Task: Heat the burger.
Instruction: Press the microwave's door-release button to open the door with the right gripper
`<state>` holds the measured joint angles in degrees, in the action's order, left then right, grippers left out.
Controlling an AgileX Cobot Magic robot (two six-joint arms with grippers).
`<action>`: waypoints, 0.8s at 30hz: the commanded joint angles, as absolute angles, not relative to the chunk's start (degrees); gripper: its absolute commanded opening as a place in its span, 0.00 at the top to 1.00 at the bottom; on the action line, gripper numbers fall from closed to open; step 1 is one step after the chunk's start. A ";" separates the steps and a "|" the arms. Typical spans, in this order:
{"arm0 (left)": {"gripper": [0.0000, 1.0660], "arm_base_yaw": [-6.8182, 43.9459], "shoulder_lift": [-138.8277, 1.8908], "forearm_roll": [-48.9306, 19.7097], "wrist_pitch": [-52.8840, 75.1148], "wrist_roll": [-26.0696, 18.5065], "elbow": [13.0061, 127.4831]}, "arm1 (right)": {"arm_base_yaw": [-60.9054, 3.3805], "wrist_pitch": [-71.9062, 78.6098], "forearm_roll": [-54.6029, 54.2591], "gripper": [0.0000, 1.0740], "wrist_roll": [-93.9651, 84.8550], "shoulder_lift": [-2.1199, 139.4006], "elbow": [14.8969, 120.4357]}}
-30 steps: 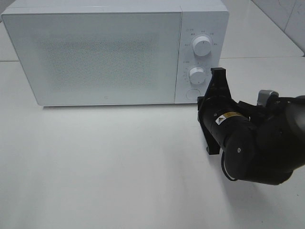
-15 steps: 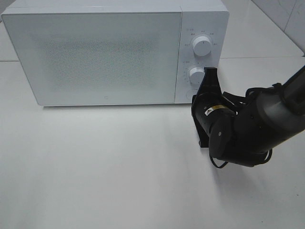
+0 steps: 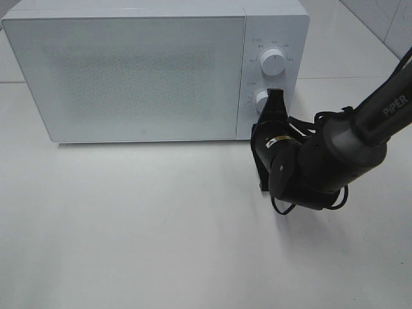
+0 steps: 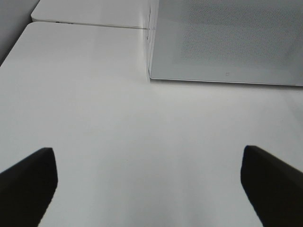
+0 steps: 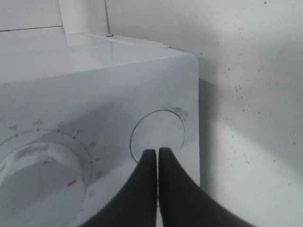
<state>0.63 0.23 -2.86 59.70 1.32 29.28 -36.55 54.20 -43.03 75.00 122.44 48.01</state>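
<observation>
The burger is out of view; the white microwave (image 3: 129,71) stands with its door closed. My right gripper (image 3: 262,132) is shut and reaches the bottom of the microwave's control panel. In the right wrist view its joined fingertips (image 5: 157,151) sit at the lower rim of the round button (image 5: 158,130); actual contact cannot be told. The lower knob (image 5: 38,172) is beside it. My left gripper (image 4: 149,161) is open with nothing between its fingers, hovering over the white table in front of the microwave's near corner (image 4: 150,75).
Two knobs sit on the panel, the upper knob (image 3: 273,62) and the lower knob (image 3: 261,100), partly covered by the right arm. The white table (image 3: 129,225) stretches in front of the microwave. The right arm (image 3: 335,154) comes in from the right edge.
The right arm has swung left and forward, bringing its shut gripper from in front of the microwave onto the panel's bottom button. The left gripper shows only now.
</observation>
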 commanded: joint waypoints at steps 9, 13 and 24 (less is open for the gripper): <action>0.08 0.40 1.43 -3.09 59.30 1.43 28.99 | -35.41 53.69 -43.32 1.00 74.14 123.59 50.88; 0.08 0.40 1.43 -3.09 59.30 1.43 28.99 | -34.55 53.63 -44.12 1.00 71.85 123.59 52.20; 0.08 0.40 1.43 -3.09 59.30 1.43 28.99 | -33.86 54.60 -44.00 1.00 71.96 124.62 54.03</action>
